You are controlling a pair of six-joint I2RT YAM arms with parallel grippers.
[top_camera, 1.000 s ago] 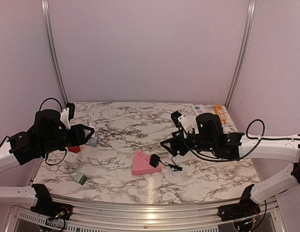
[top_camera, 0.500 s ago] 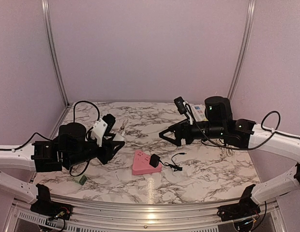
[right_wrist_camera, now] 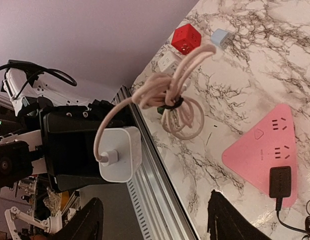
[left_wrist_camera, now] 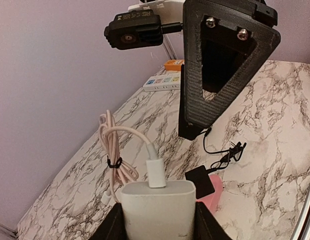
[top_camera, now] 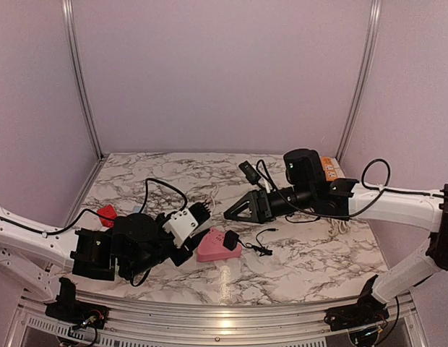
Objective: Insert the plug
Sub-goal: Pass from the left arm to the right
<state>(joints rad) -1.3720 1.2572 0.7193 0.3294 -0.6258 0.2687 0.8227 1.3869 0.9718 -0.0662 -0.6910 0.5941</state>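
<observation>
1. Clamping a white charger [left_wrist_camera: 157, 205] between narrow jaws, the left gripper [left_wrist_camera: 160, 225] holds it off the table [top_camera: 318, 267], just left of the pink power strip [top_camera: 213, 246].
2. 1 second ago this arm sat at the table's left edge among the small adapters; it now reaches toward the middle, near the front rail.
3. A pink cable [right_wrist_camera: 175, 85] runs from the charger's outer end and hangs in a tied bundle.
4. The right gripper [top_camera: 235, 211] has shifted left since then; it hovers behind the strip, pointing at the charger, with its fingers spread wide and nothing between them.
5. A black plug [top_camera: 230, 239] sits in the strip, unmoved.
6. The red cube [top_camera: 106, 213], hidden behind the left arm earlier, now shows at the left.
</observation>
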